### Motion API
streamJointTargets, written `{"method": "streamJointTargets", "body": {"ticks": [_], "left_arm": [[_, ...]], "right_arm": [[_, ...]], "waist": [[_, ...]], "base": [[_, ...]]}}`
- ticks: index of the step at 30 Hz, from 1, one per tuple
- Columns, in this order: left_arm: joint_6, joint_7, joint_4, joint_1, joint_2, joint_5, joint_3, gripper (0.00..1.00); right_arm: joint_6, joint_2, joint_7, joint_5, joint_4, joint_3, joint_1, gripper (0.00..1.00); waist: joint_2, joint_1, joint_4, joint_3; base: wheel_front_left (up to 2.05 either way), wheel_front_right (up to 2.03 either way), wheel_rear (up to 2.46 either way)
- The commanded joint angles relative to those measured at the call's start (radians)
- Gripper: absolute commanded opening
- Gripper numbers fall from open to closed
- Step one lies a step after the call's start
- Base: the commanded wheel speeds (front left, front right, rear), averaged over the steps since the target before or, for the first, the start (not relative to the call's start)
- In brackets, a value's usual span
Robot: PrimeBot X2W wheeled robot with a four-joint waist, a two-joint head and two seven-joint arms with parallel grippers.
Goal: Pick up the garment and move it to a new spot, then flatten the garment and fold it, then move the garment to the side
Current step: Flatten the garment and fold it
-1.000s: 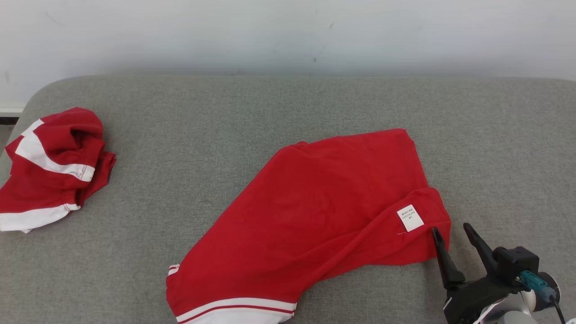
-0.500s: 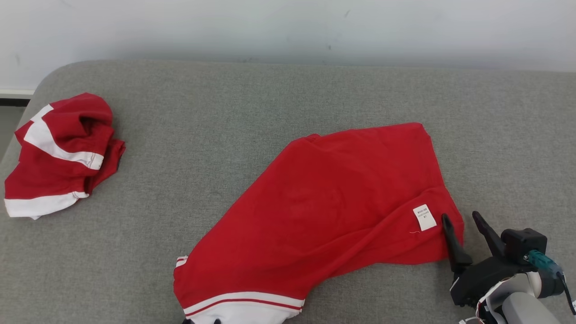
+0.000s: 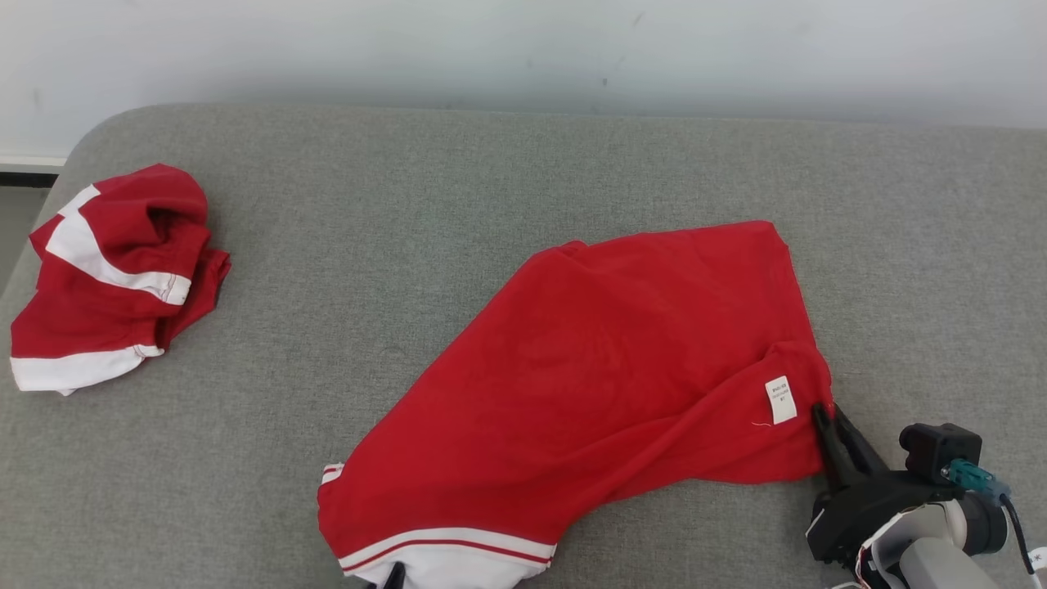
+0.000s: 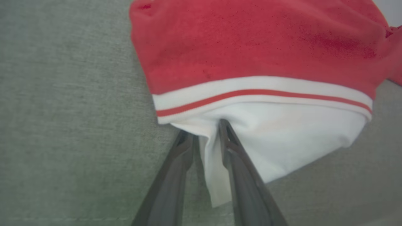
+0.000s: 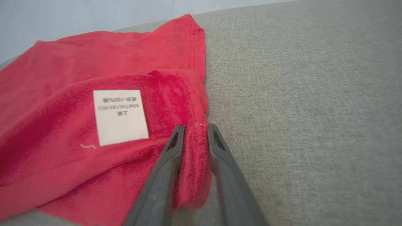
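The grey worktop [image 3: 491, 204] carries the red garment [image 3: 613, 368] spread from the head view's centre toward 5 o'clock. A second, crumpled red-and-white garment [image 3: 106, 270] sits well apart at 9 o'clock. A second ago both pairs of fingers stood wide. Now the right end effector [image 5: 195, 127], at 4 o'clock, is clamped on the red hem corner just beside the white label [image 3: 780, 399]. The left end effector [image 4: 204, 127], at 6 o'clock, is pinching the white band at the near edge. With two corners gripped, the garment looks ready to be lifted to a new spot.
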Motion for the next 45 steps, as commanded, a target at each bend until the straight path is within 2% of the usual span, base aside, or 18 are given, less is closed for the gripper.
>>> {"method": "streamJointTargets", "body": {"ticks": [1,5,9,14,19,21,25,27,31,35,40,41,45], "left_arm": [[-0.006,0.015,0.01,-0.018,-0.026,-0.014,-0.028,0.0],[-0.004,0.011,-0.018,-0.016,-0.02,-0.056,-0.034,0.0],[-0.003,0.008,-0.075,0.008,-0.015,-0.077,-0.001,0.0],[-0.003,0.008,-0.237,0.022,-0.015,-0.111,0.061,0.0],[-0.003,0.008,-0.343,-0.094,0.037,-0.15,0.061,0.0],[-0.003,0.013,-0.348,-0.191,0.093,-0.157,0.043,0.0],[-0.003,0.07,-0.339,-0.45,0.148,-0.235,0.046,0.0],[-0.003,0.123,-0.324,-0.598,0.184,-0.255,0.063,0.0],[-0.003,0.217,-0.292,-0.911,0.214,-0.296,0.104,0.0],[0.0,0.294,-0.227,-1.215,0.221,-0.308,0.12,0.0],[0.002,0.326,-0.098,-1.552,0.208,-0.297,0.123,0.0],[0.001,0.325,-0.04,-1.665,0.212,-0.276,0.115,0.0],[0.004,0.321,0.093,-1.841,0.207,-0.254,0.098,0.0]], "right_arm": [[-0.002,0.003,0.0,0.016,-0.001,0.003,-0.005,0.0],[-0.002,-0.004,0.0,0.026,-0.013,0.014,0.006,0.0],[-0.002,-0.015,0.0,0.019,-0.07,-0.007,0.038,0.0],[-0.002,-0.03,0.0,0.0,-0.216,-0.049,0.103,0.0],[-0.002,-0.047,0.0,0.012,-0.322,-0.065,0.067,0.0],[-0.002,-0.05,0.0,0.026,-0.346,-0.06,0.008,0.0],[-0.002,-0.068,0.005,0.056,-0.344,-0.037,-0.176,0.0],[-0.002,-0.063,0.03,0.08,-0.342,-0.036,-0.301,0.0],[-0.002,-0.056,0.097,0.124,-0.323,-0.06,-0.573,0.0],[-0.002,-0.069,0.158,0.131,-0.28,-0.086,-0.857,0.0],[-0.002,-0.095,0.209,0.108,-0.19,-0.121,-1.166,0.0],[-0.002,-0.097,0.224,0.094,-0.142,-0.134,-1.273,0.0],[-0.002,-0.114,0.23,0.031,-0.036,-0.115,-1.453,0.0]], "waist": [[0.0,0.0,-0.001,-0.005],[0.0,0.0,-0.007,-0.025],[0.0,0.0,-0.011,-0.045],[0.0,0.0,-0.023,-0.061],[0.0,0.0,-0.05,-0.044],[0.0,0.0,-0.067,-0.02],[0.0,0.0,-0.103,0.064],[0.0,0.0,-0.124,0.134],[0.0,0.0,-0.164,0.286],[0.0,0.0,-0.18,0.416],[0.0,0.0,-0.18,0.504],[0.0,0.0,-0.181,0.526],[0.0,0.0,-0.184,0.548]], "base": [[0.0,0.0,0.0],[0.0,0.0,0.0],[0.0,0.0,0.0],[0.0,0.0,0.0],[0.0,0.0,0.0],[0.0,0.0,0.0],[0.0,0.0,0.0],[0.0,0.0,0.0],[0.0,0.0,0.0],[0.0,0.0,0.0],[0.0,0.0,0.0],[0.0,0.0,0.0],[0.0,0.0,0.0]]}}
